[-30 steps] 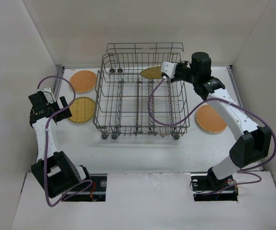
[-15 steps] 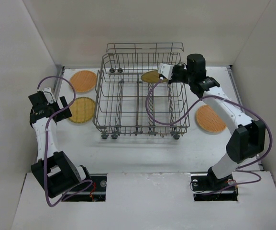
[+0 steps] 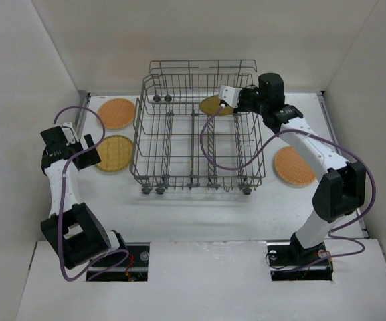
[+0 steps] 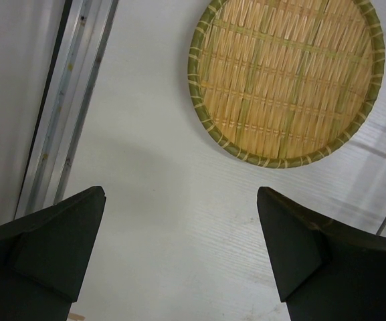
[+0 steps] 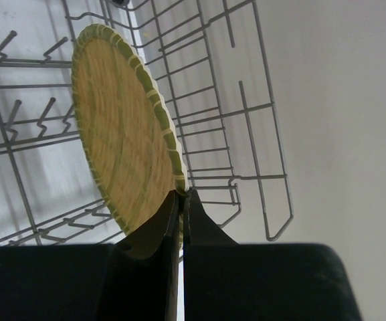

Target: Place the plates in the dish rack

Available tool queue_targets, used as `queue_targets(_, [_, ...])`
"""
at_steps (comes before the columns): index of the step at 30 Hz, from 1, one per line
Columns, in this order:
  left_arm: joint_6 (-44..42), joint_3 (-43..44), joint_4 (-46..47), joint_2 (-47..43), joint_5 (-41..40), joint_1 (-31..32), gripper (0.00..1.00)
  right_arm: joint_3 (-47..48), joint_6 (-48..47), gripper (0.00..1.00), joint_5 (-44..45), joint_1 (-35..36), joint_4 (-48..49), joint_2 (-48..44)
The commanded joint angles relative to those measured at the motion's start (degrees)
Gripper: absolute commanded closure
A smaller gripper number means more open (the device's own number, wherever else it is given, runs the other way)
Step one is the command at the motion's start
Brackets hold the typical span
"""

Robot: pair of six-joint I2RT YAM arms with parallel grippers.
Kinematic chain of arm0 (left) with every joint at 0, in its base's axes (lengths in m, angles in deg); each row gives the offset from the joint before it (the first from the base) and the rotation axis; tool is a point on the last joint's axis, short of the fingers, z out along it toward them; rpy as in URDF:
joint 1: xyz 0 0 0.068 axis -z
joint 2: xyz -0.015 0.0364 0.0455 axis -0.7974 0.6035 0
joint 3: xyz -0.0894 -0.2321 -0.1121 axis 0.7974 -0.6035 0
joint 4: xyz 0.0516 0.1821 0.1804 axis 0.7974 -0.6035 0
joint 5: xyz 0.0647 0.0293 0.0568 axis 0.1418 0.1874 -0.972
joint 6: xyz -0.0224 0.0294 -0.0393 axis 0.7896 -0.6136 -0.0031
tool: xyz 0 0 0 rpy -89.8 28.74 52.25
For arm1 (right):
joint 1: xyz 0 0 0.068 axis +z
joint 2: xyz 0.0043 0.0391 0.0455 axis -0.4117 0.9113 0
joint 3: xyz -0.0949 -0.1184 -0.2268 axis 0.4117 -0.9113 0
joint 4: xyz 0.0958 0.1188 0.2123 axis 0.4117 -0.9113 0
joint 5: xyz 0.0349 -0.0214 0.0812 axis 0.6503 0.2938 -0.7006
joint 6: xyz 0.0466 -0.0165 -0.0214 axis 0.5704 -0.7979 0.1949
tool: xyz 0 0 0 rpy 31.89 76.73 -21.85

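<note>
Right wrist view: the right gripper is closed tight on the rim of one plate, held on edge at the far right part of the dish rack. The left gripper is spread wide and empty above the desk, near a second plate lying flat.
</note>
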Motion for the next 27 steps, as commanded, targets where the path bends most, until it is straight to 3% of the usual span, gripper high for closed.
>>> queue_targets(1, [0.22, 3.17, 0.75, 0.4, 0.76, -0.33, 0.0, 4.49, -0.07, 1.0, 1.26, 0.36, 7.6, 0.16])
queue_targets(15, [-0.14, 4.4, 1.63, 2.16, 0.76, -0.16, 0.0, 5.99, 0.89, 1.0, 1.36, 0.27, 6.81, 2.01])
queue_targets(27, [-0.93, 4.84, 1.37, 2.33, 1.2, -1.65, 0.0, -1.13, 1.16, 1.0, 0.12, 1.32, 5.05, 1.4])
